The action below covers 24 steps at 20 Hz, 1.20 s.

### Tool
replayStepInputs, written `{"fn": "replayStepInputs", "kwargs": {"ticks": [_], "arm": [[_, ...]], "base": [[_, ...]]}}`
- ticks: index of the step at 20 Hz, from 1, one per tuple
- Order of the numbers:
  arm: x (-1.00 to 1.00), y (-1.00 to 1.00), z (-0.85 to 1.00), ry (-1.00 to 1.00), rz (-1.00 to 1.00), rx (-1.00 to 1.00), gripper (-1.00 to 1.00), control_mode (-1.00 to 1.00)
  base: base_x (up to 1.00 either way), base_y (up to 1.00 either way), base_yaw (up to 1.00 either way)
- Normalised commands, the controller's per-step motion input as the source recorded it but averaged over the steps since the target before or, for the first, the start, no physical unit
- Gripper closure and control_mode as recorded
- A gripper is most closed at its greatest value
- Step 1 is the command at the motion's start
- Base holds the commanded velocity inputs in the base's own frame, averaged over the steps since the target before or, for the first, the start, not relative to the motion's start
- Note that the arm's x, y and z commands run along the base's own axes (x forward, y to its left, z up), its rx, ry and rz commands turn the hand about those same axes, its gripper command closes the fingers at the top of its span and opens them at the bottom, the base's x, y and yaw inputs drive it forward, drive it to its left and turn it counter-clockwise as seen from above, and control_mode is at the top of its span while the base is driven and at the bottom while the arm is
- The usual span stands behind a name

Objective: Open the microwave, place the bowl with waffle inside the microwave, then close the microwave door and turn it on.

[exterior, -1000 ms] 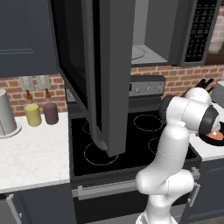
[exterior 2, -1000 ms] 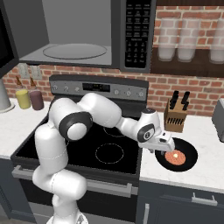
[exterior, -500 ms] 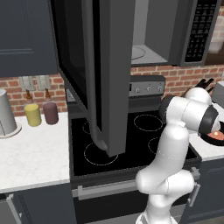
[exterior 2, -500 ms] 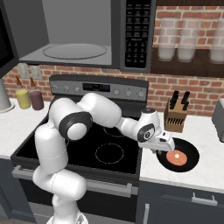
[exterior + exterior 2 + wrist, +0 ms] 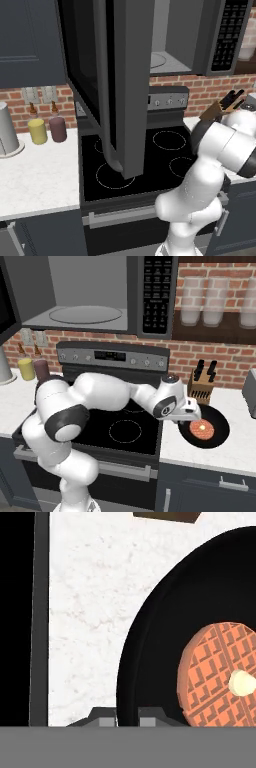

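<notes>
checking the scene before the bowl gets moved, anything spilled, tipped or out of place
Nothing stands out. The microwave door hangs wide open over the stove, as the job needs. The bowl is held just above the counter with its waffle whole inside; the gripper is at the bowl's rim. No spills.

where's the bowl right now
In the right base view the bowl is held just above the counter right of the stove, before the knife block.

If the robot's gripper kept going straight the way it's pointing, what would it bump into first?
The gripper points down at the rim of the black bowl with waffle, fingertips astride it, so the held bowl would probably meet the white counter beneath first.
</notes>
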Motion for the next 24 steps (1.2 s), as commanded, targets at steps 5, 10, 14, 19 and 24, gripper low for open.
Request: {"fn": "replayStepInputs", "kwargs": {"ticks": [5,10,14,19,24], "arm": [[-0.16,0.42,1.00,-0.10,0.54,-0.07,1.00,-1.00],[-0.08,0.60,0.89,-0.03,0.69,-0.10,1.00,-1.00],[-0.06,0.76,0.88,0.00,0.77,-0.14,1.00,-1.00],[-0.19,0.75,0.92,0.04,0.69,-0.18,1.00,-1.00],[-0.44,0.74,0.92,0.00,0.44,-0.18,1.00,-1.00]], "base": [[0.00,0.00,0.00],[0.00,0.00,0.00],[0.00,0.00,0.00],[0.00,0.00,0.00],[0.00,0.00,0.00]]}}
